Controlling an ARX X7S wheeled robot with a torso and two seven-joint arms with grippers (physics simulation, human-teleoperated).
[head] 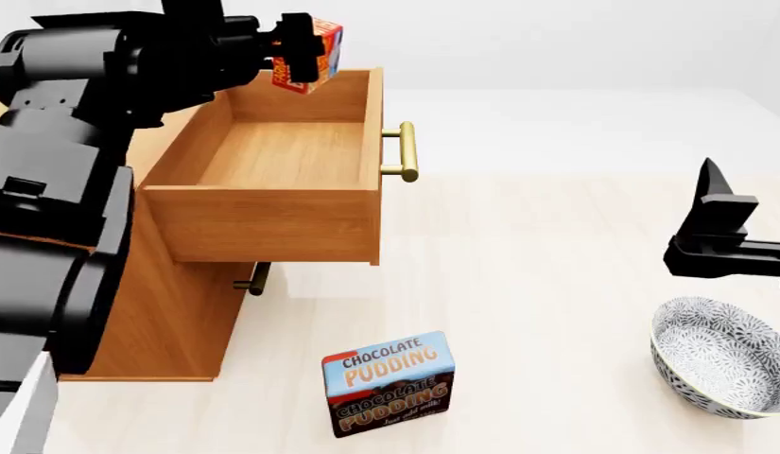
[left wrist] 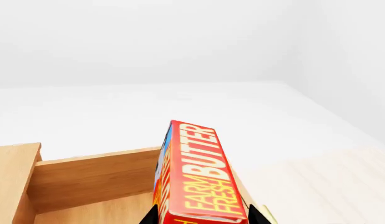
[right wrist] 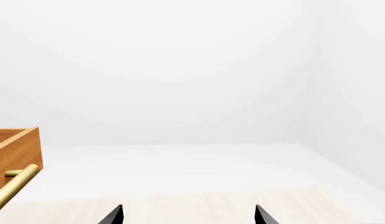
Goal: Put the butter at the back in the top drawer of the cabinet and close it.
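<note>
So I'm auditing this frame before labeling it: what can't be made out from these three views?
- Left gripper: the butter covers its pads in the left wrist view, and they are too small in the head view.
- Cabinet: the left arm covers its top, and the open top drawer hides the lower fronts.
- Right gripper: the right wrist view's edge crops all but the fingertips.
- Bowl: cut by the head view's edge.

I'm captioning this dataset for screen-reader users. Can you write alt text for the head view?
The left gripper holds the butter above the far end of the open, empty top drawer of the cabinet. On the floor lie a chocolate pudding box and a patterned bowl, with the right gripper empty above the bowl.
</note>
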